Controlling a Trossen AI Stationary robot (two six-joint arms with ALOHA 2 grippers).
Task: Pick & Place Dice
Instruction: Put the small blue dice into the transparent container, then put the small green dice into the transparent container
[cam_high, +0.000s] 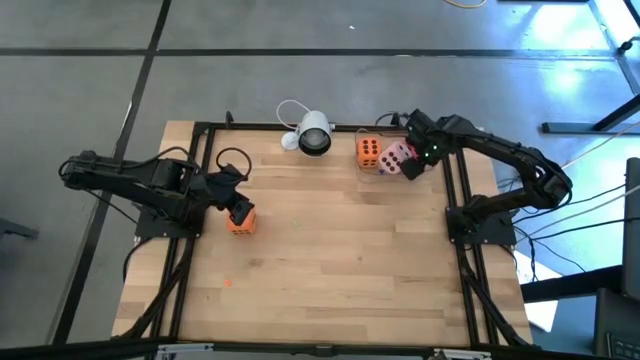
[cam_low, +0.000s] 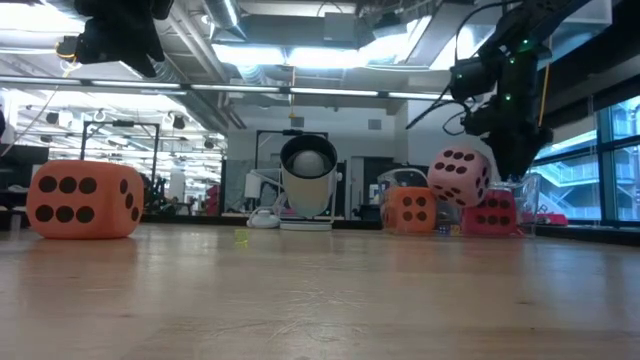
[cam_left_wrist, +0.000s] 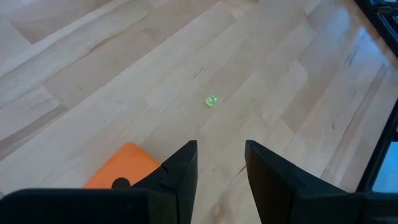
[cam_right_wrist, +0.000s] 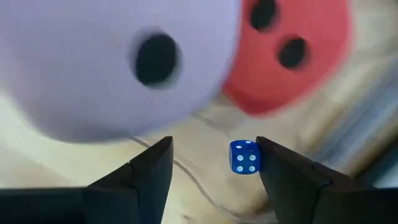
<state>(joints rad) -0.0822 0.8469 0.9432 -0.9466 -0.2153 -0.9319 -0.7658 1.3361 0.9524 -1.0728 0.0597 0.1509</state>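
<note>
Right tool hangs unclenched by my pink die; it looks soft and light, so I'd pinch its flat sides gently.

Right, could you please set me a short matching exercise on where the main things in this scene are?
Things:
1. pink die
2. white lamp
3. small blue die
4. left gripper

Places or states:
A. open over bare wood, an orange die beside it
B. close before the right gripper, by one finger
C. tilted, leaning against the red die
D. at the far edge, roughly midway between the arms

Pairs: 1-C, 2-D, 3-B, 4-A
</note>
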